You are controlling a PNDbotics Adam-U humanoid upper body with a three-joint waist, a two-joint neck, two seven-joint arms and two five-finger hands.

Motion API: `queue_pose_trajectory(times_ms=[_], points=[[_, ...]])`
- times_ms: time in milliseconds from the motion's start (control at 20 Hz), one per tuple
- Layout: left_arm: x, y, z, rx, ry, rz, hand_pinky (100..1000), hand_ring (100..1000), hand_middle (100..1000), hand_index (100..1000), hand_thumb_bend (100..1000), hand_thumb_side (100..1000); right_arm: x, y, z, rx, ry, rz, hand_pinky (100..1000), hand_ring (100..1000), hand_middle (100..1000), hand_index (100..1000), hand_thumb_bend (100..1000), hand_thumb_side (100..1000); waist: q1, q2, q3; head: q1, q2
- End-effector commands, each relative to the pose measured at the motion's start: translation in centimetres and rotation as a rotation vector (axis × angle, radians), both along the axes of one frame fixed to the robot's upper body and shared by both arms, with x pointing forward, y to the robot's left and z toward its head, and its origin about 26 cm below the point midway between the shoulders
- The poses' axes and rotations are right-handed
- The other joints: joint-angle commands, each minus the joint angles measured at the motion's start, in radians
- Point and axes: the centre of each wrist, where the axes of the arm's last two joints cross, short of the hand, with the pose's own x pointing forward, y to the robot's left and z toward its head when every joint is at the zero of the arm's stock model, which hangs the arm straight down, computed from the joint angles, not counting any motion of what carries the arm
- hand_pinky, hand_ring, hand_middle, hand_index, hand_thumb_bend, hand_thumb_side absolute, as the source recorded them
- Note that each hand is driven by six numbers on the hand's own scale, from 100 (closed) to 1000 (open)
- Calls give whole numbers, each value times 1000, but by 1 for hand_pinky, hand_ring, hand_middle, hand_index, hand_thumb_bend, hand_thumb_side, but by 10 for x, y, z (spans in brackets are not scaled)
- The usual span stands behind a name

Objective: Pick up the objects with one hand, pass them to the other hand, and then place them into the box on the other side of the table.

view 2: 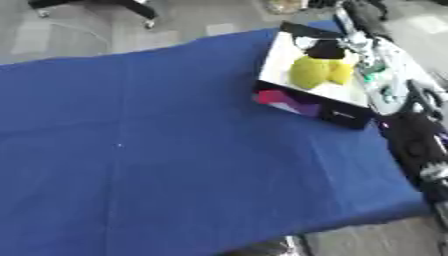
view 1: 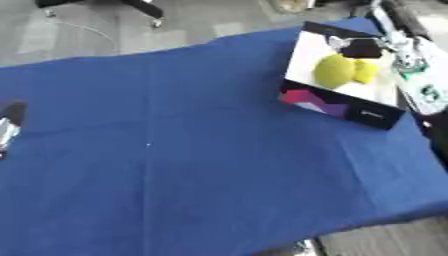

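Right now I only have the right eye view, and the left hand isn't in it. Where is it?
Observer: The left eye view shows the left hand as a black and silver shape at the picture's left edge, about mid-height.
Operator: Is it over the table?
Observer: Yes, it is over the blue cloth, at the cloth's left side.
Operator: Is there anything beside it to pick up?
Observer: I see no loose object near it in that view. The yellow things lie in the box, far across the cloth on the right.
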Motion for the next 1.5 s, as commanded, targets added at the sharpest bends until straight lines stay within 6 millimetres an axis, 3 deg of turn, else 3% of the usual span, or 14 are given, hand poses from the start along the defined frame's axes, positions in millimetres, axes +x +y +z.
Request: queue_pose_trajectory(times_ms=[50,150,250,500,800,900,950,1000,1300,1500], points=[[5,30,27,155,-6,110,801,658,672,802,569,564,-36,49,24,3,-201,190,761,848,741,938,264,320,11,-17,-9,169,-3],[11,49,41,281,37,187,808,684,698,820,597,569,-45,72,16,-18,-214,298,758,848,738,935,228,326,14,-19,-22,240,-3],[17,66,52,394,93,252,813,704,720,836,620,566,-50,89,5,-26,-195,377,750,849,733,940,193,334,15,-19,-32,281,-3],[37,118,74,638,293,429,817,740,748,861,669,507,-57,115,-11,-72,-123,530,752,851,733,943,161,342,15,-12,-47,313,-3],[54,186,78,677,510,676,802,734,742,851,687,474,-58,121,-9,-96,-110,571,752,855,735,951,126,364,6,18,-74,314,-3],[54,204,73,650,555,762,795,724,734,842,649,425,-58,122,-9,-97,-108,573,751,855,735,953,113,371,4,29,-87,297,-3],[54,213,69,638,577,803,791,719,730,838,593,349,-58,122,-9,-97,-108,574,750,855,734,953,102,375,4,34,-95,287,-3],[52,222,65,628,599,839,791,719,729,838,592,348,-58,123,-8,-96,-108,574,750,855,734,953,101,375,4,38,-103,280,-3],[41,252,45,572,671,961,774,693,706,815,628,395,-58,125,-7,-79,-110,574,744,854,728,959,100,389,6,64,-146,264,-3],[39,257,40,496,633,986,767,672,686,794,627,443,-57,127,-8,-64,-111,576,738,854,724,964,100,400,4,91,-167,263,-3]])
